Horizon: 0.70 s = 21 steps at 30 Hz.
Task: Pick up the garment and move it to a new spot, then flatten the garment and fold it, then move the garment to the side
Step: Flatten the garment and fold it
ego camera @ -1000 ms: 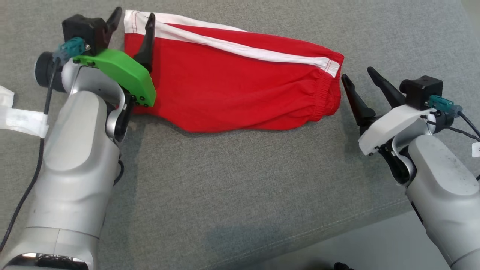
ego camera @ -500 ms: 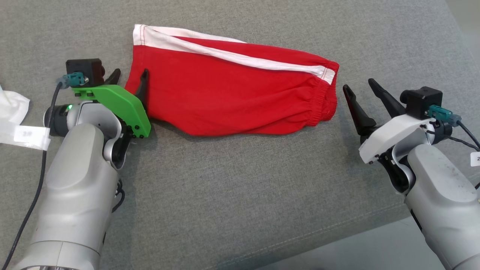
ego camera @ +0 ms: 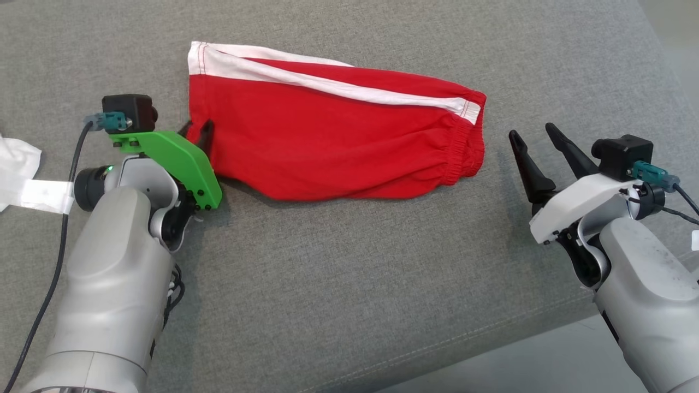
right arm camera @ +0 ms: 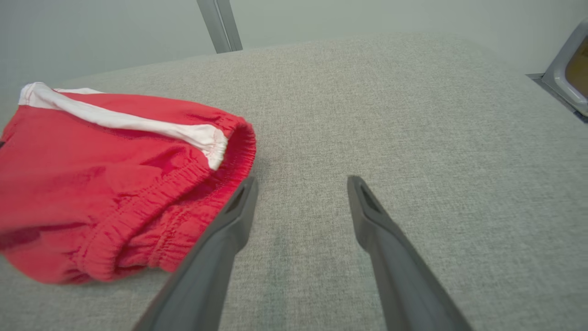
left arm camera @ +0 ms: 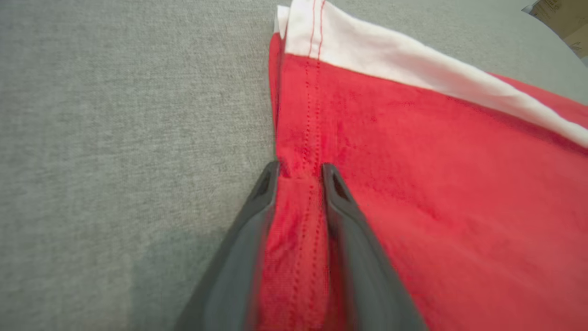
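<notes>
Grey fabric cushion [ego camera: 349, 284], red shorts [ego camera: 327, 142] on it

A green mount [ego camera: 175, 164] hides most of the left gripper [ego camera: 196, 130], leaving just its dark tips showing at the hem of the red garment [ego camera: 327, 142]. From the left wrist, the fingers [left arm camera: 229, 276] blur toward 6 o'clock and the cloth runs off the frame at 3. At 9 o'clock in the head view, a white tag [ego camera: 38, 194] is cut off, its print unreadable.
</notes>
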Motion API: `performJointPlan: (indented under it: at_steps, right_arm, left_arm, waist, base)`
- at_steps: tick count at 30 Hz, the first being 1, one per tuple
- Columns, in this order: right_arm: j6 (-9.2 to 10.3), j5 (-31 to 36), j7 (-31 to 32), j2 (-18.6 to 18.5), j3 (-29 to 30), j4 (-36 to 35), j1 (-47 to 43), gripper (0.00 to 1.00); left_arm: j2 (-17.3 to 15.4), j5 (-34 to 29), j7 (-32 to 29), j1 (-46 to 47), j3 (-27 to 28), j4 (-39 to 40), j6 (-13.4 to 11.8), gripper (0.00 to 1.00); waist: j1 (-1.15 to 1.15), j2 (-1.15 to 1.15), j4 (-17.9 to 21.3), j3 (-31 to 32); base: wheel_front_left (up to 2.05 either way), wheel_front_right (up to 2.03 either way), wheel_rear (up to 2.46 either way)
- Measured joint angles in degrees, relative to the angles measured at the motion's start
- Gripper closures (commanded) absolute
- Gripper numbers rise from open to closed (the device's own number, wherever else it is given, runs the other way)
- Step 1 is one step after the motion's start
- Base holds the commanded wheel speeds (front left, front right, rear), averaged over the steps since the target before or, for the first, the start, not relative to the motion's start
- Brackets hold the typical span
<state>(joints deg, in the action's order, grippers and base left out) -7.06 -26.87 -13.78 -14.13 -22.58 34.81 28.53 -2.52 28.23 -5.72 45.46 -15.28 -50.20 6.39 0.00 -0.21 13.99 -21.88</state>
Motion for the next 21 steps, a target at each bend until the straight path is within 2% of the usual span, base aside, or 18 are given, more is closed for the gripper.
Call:
performJointPlan:
  at_steps: [8,16,21]
  right_arm:
    - [0.0,0.0,-0.38,-0.26,0.35,0.21,-0.66,0.0]
    - [0.0,0.02,-0.4,-1.07,1.7,-0.01,-1.21,0.0]
    - [0.0,0.01,-0.48,-1.74,3.22,-1.02,-2.81,0.0]
  left_arm:
    - [0.76,2.45,-1.18,-0.45,-2.53,-0.26,0.65,1.0]
    - [1.18,3.55,3.12,-2.86,-3.81,2.57,0.67,1.0]
    - [1.16,7.8,6.26,-6.83,-7.03,6.66,0.67,1.0]
  waist:
    - [0.0,0.0,-0.9,1.27]
    - [0.0,0.0,-2.67,2.77]
    - [0.0,0.0,-4.44,3.97]
  base:
    - [0.0,0.0,0.0]
    - [0.0,0.0,0.0]
    - [0.0,0.0,0.0]
